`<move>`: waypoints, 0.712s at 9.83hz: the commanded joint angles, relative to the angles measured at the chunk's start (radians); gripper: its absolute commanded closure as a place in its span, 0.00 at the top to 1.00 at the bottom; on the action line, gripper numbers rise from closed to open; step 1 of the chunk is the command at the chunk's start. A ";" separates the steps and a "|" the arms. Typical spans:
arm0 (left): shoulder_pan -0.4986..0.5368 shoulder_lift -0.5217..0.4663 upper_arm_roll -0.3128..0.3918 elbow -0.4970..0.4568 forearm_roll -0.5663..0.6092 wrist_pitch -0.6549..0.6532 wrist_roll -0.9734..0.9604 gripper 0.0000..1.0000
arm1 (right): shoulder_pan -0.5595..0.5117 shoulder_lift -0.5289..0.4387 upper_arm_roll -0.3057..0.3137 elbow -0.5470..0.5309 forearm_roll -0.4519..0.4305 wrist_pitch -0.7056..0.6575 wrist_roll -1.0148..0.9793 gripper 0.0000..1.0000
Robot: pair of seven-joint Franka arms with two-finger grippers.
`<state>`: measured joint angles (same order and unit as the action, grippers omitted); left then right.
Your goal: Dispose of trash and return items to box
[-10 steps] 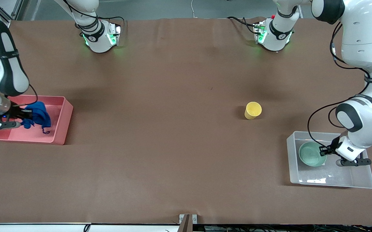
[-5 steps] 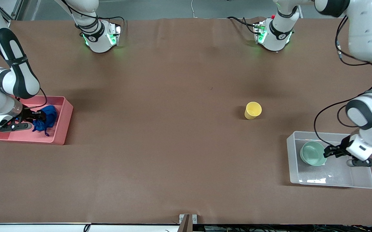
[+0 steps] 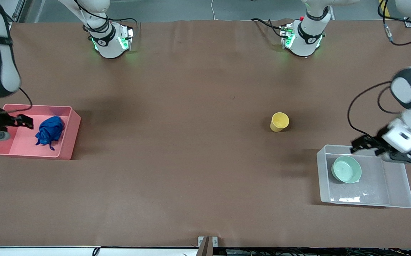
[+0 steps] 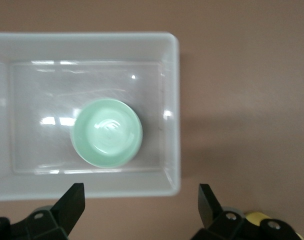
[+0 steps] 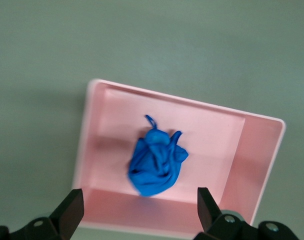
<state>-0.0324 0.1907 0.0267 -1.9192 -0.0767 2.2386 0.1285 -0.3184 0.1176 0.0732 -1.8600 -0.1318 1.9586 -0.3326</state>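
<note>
The blue cloth wad (image 3: 49, 131) lies in the pink bin (image 3: 70, 133), and it shows in the right wrist view (image 5: 157, 164) too. My right gripper (image 3: 23, 121) is open and empty, raised over the bin's end away from the cloth. The mint-green bowl (image 3: 346, 169) sits in the clear tub (image 3: 401, 199); both show in the left wrist view, bowl (image 4: 107, 132) and tub (image 4: 172, 100). My left gripper (image 3: 359, 144) is open and empty, raised over the tub's rim farthest from the front camera. The yellow cup (image 3: 279, 122) stands upright on the table, apart from both grippers.
The pink bin also shows in the right wrist view (image 5: 252, 145). The two arm bases (image 3: 111, 41) (image 3: 301, 39) stand at the table's edge farthest from the front camera. The brown table (image 3: 191, 149) stretches between bin and tub.
My right gripper let go of the blue cloth, which now lies in the pink bin, and rose away. My left gripper released the bowl in the tub and lifted off it.
</note>
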 commanded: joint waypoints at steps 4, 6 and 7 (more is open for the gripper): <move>0.000 -0.045 -0.217 -0.320 0.063 0.143 -0.115 1.00 | 0.244 -0.145 -0.044 0.149 0.061 -0.254 0.427 1.00; -0.004 0.025 -0.258 -0.340 0.063 0.206 -0.119 0.99 | 0.347 -0.138 -0.180 0.313 0.064 -0.424 0.411 1.00; -0.004 0.050 -0.267 -0.340 0.063 0.211 -0.119 0.95 | 0.375 -0.138 -0.256 0.362 0.066 -0.470 0.324 1.00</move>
<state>-0.0402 0.1853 -0.2266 -2.2508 -0.0348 2.4196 0.0202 0.0143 -0.0284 -0.0803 -1.5754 -0.0841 1.5513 0.0599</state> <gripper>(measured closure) 0.013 0.000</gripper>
